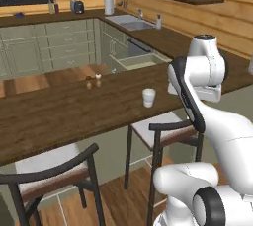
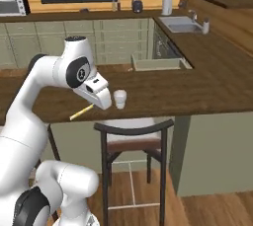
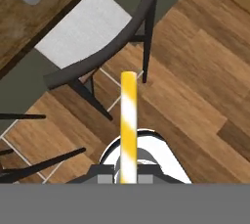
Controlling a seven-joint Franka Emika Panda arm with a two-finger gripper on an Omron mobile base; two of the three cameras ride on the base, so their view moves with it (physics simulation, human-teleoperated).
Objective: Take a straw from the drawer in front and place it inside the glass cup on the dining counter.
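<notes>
Straw (image 3: pixel 128 125) clamped in pincer (image 3: pixel 128 176), glass cup (image 2: pixel 120 98) seemingly just beside

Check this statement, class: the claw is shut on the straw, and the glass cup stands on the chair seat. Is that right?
Not quite. The claw is shut on the straw, but the glass cup stands on the dining counter, above the chair, as the right base view shows.

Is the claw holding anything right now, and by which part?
Yes: the claw is shut on the straw, gripping it by one end.
</notes>
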